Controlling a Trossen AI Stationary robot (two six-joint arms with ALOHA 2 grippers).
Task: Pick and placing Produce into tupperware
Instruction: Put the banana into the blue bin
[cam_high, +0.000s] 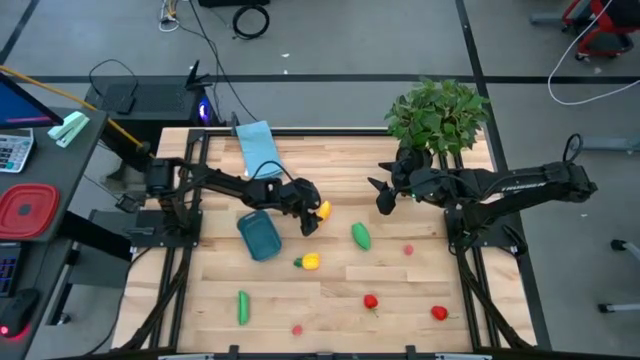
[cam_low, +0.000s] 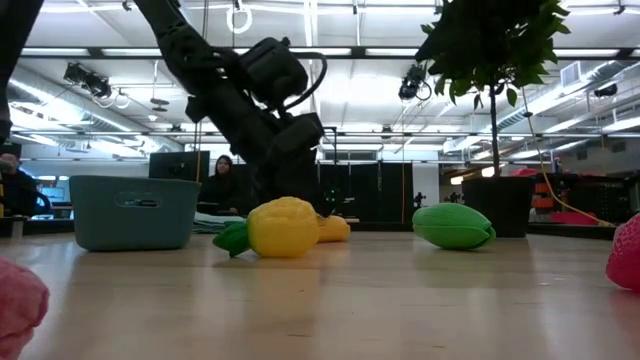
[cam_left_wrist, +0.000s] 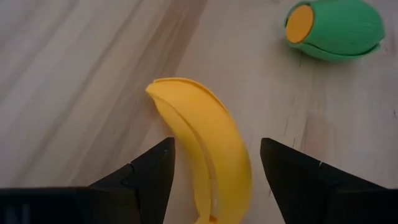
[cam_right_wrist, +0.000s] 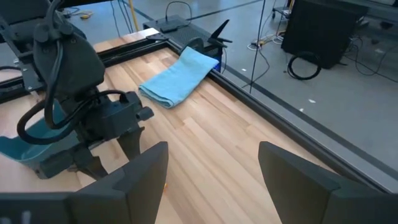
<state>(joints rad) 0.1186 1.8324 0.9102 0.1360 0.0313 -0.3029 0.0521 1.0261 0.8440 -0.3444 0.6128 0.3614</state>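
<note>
The left gripper (cam_left_wrist: 214, 171) hangs low over the curved yellow plastic banana (cam_left_wrist: 205, 155), fingers spread either side and not yet touching, so I'd say it is lining up a grab. The small dark teal plastic tub (cam_high: 259, 236) sits empty just beside it, a short carry away. The oval green toy vegetable (cam_high: 361, 236) lies near, but bare wood between leaves room. The right gripper (cam_high: 383, 199) waits, fingers apart, by the potted plant (cam_high: 437, 112).
</note>
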